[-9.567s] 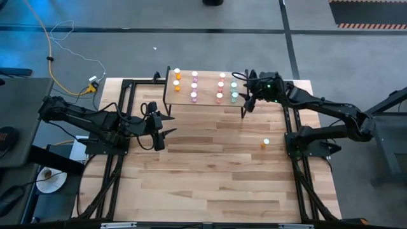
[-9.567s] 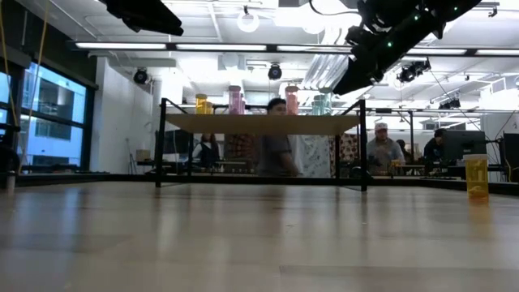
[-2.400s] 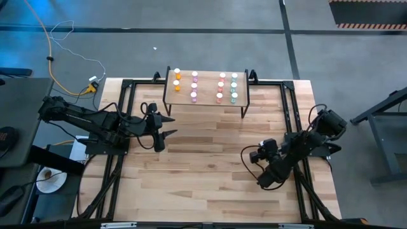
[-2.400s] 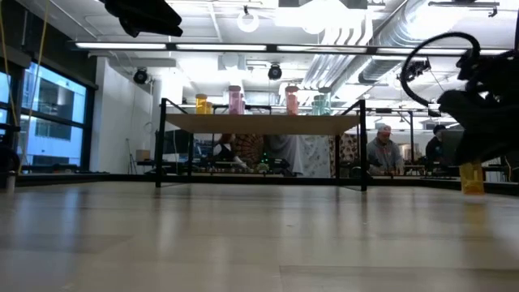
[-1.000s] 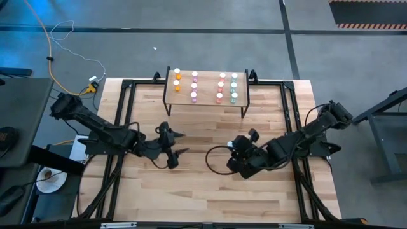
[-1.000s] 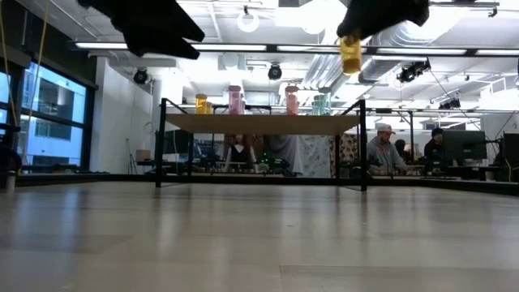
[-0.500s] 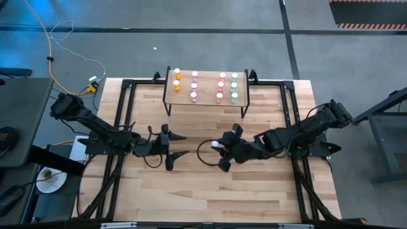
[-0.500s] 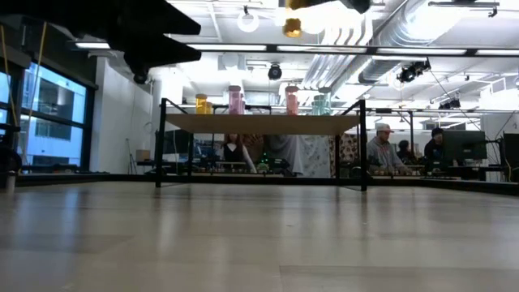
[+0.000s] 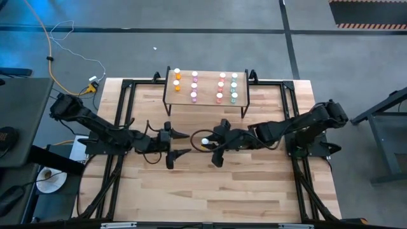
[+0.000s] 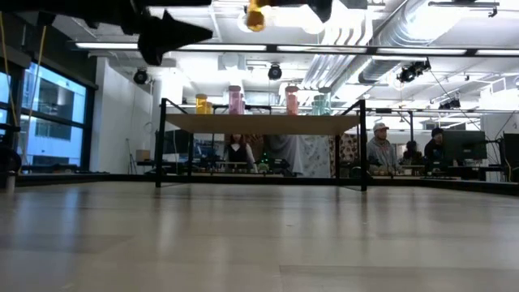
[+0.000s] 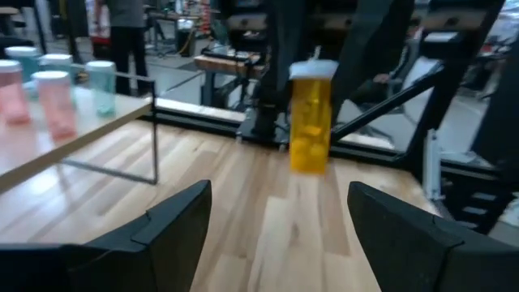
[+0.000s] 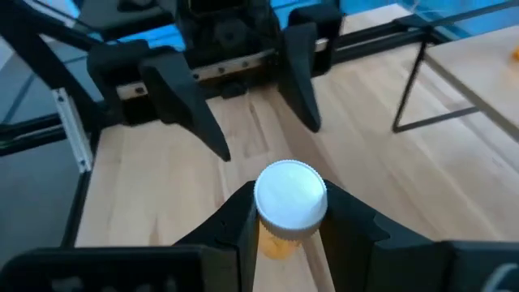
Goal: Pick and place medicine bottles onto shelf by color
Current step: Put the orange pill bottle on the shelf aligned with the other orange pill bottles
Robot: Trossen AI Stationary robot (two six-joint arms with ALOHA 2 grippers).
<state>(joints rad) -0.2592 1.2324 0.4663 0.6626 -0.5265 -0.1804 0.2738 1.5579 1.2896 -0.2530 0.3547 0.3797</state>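
An orange medicine bottle (image 9: 205, 141) with a white cap hangs above the middle of the table, with my right gripper (image 9: 208, 144) shut on it. My left gripper (image 9: 188, 144) faces it from the table's left, open, with the bottle (image 11: 310, 122) a short way ahead of its fingertips and apart from them. The shelf (image 9: 206, 100) stands at the table's far edge on thin black legs. On it stand rows of orange (image 9: 177, 79), pink (image 9: 194, 86), red (image 9: 220, 87) and teal (image 9: 234, 86) bottles. My right gripper pinches the bottle's orange body (image 12: 278, 246) just below the white cap (image 12: 290, 195), one finger (image 12: 242, 225) on each side. The fingers come in slanting down from the table's right side. The bottle stands upright, cap up, lifted clear of the table (image 10: 259, 235).
Black frame rails (image 9: 124, 114) run along the table's left and right sides (image 9: 289, 111). Bare wood lies between the shelf and both grippers and toward the near edge (image 9: 210, 197). People sit in the room beyond (image 10: 381, 150).
My right gripper has carried the orange bottle toward the table's left, up to the left gripper, with the bottle upright and clear of the table. My left gripper has edged slightly toward the right.
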